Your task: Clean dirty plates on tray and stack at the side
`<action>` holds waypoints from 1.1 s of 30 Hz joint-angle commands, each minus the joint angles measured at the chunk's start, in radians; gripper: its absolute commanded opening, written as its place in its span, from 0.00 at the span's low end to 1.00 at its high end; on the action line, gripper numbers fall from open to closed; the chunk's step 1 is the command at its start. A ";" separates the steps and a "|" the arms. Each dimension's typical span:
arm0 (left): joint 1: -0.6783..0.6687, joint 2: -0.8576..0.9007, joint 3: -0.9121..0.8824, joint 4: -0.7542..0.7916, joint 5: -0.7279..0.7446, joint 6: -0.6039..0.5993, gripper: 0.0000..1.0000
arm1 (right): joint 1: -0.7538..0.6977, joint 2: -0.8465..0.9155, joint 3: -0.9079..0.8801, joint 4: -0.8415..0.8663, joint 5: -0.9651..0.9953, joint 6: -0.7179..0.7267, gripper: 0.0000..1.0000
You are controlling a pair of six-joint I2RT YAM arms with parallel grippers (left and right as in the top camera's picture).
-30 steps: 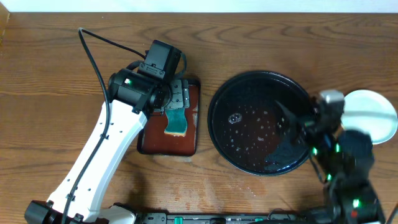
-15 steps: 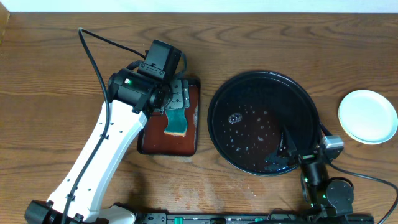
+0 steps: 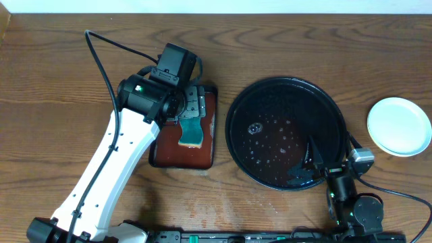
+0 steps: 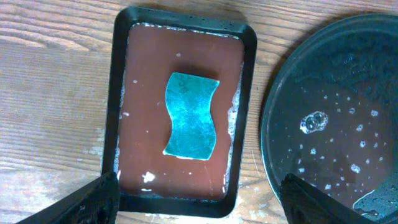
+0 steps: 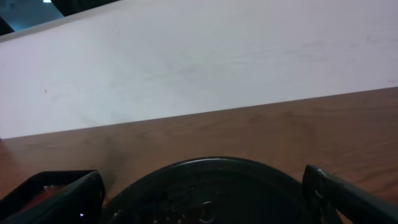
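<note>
The black tray (image 3: 270, 101) lies right of centre, wet with droplets and holding no plates; it also shows in the left wrist view (image 4: 348, 74) and the right wrist view (image 5: 211, 171). A white plate (image 3: 399, 126) lies on the table right of the tray; I cannot tell whether others lie under it, and no pale yellow plate shows. My left gripper (image 3: 192, 108) (image 4: 199, 199) is open and empty above the red-brown tray. My right gripper (image 3: 316, 162) (image 5: 205, 193) is open and empty at the black tray's front right rim.
A red-brown rectangular tray (image 3: 202, 152) (image 4: 143, 93) lies left of the black tray with a teal sponge (image 3: 191, 131) (image 4: 191, 116) in it. A black cable (image 3: 115, 47) runs across the back left. A white wall stands behind the table.
My right arm has pulled back from beside the white plate to the front edge of the table, leaving the plate fully in view. The left arm has not moved.
</note>
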 commanded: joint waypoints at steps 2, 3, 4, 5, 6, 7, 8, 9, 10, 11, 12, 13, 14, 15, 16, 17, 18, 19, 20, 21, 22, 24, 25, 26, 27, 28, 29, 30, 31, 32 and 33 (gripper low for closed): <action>0.008 -0.005 0.016 -0.002 0.002 -0.002 0.83 | 0.005 -0.010 -0.002 -0.037 0.013 -0.014 0.99; 0.008 -0.005 0.016 -0.002 0.002 -0.002 0.83 | 0.005 -0.010 -0.002 -0.066 0.013 -0.014 0.99; 0.008 -0.005 0.016 -0.002 0.002 -0.002 0.83 | 0.005 -0.010 -0.002 -0.129 0.013 -0.014 0.99; 0.008 -0.005 0.016 -0.002 0.002 -0.002 0.83 | 0.005 -0.006 -0.002 -0.128 0.010 -0.014 0.99; 0.008 -0.005 0.016 -0.002 0.002 -0.002 0.83 | 0.005 -0.002 -0.002 -0.127 0.010 -0.014 0.99; 0.008 -0.005 0.016 -0.003 0.002 -0.002 0.83 | 0.005 -0.002 -0.002 -0.129 0.010 -0.014 0.99; 0.008 -0.005 0.016 -0.002 0.002 -0.002 0.83 | 0.005 -0.001 -0.002 -0.128 0.010 -0.014 0.99; 0.008 -0.005 0.016 -0.002 0.002 -0.002 0.83 | 0.005 -0.001 -0.002 -0.128 0.010 -0.014 0.99; 0.008 -0.005 0.016 -0.003 0.002 -0.002 0.83 | 0.005 -0.001 -0.002 -0.128 0.010 -0.014 0.99; 0.008 -0.005 0.016 -0.002 0.002 -0.002 0.83 | 0.005 -0.001 -0.002 -0.128 0.010 -0.014 0.99; 0.008 -0.005 0.016 -0.002 0.002 -0.002 0.83 | 0.005 0.000 -0.002 -0.129 0.010 -0.014 0.99; 0.008 -0.005 0.016 -0.002 0.002 -0.002 0.83 | 0.005 0.000 -0.002 -0.128 0.010 -0.014 0.99; 0.008 -0.005 0.016 -0.002 0.002 -0.002 0.83 | 0.005 0.000 -0.002 -0.128 0.010 -0.014 0.99; 0.008 -0.005 0.016 -0.002 0.002 -0.002 0.83 | 0.005 0.000 -0.002 -0.128 0.010 -0.014 0.99; 0.008 -0.005 0.016 -0.002 0.002 -0.002 0.83 | 0.005 0.000 -0.002 -0.128 0.010 -0.014 0.99; 0.008 -0.005 0.016 -0.003 0.002 -0.002 0.83 | 0.005 0.000 -0.002 -0.128 0.010 -0.014 0.99; 0.008 -0.005 0.016 -0.003 0.002 -0.002 0.83 | 0.005 0.000 -0.002 -0.128 0.010 -0.014 0.99; 0.008 -0.005 0.016 -0.002 0.002 -0.002 0.83 | 0.005 0.000 -0.002 -0.128 0.010 -0.014 0.99; 0.008 -0.005 0.016 -0.002 0.002 -0.002 0.83 | 0.005 0.000 -0.002 -0.128 0.010 -0.014 0.99; 0.008 -0.005 0.016 -0.003 0.002 -0.002 0.83 | 0.005 0.000 -0.002 -0.128 0.010 -0.014 0.99; 0.008 -0.005 0.016 -0.003 0.002 -0.002 0.83 | 0.005 0.000 -0.002 -0.128 0.010 -0.014 0.99; 0.008 -0.005 0.016 -0.002 0.002 -0.002 0.83 | 0.005 0.000 -0.002 -0.128 0.010 -0.014 0.99; 0.008 -0.005 0.014 -0.002 0.002 -0.002 0.83 | 0.005 0.000 -0.002 -0.128 0.010 -0.014 0.99; 0.008 -0.009 0.012 -0.002 0.001 -0.002 0.83 | 0.005 0.000 -0.002 -0.128 0.010 -0.014 0.99; 0.005 -0.015 0.004 -0.002 0.001 -0.001 0.83 | 0.005 0.000 -0.002 -0.128 0.010 -0.014 0.99; -0.002 -0.024 -0.004 -0.002 0.001 -0.001 0.83 | 0.005 0.000 -0.002 -0.128 0.010 -0.014 0.99; -0.011 -0.041 -0.018 0.003 -0.009 0.002 0.83 | 0.005 0.000 -0.002 -0.128 0.010 -0.014 0.99; -0.016 -0.060 -0.032 0.019 -0.051 0.021 0.83 | 0.005 0.000 -0.002 -0.128 0.010 -0.014 0.99; -0.021 -0.090 -0.053 0.043 -0.095 0.034 0.83 | 0.005 0.000 -0.002 -0.128 0.010 -0.014 0.99; -0.024 -0.119 -0.079 0.072 -0.123 0.032 0.83 | 0.005 0.000 -0.002 -0.128 0.010 -0.014 0.99; -0.025 -0.158 -0.119 0.124 -0.140 0.032 0.83 | 0.005 0.000 -0.002 -0.128 0.010 -0.014 0.99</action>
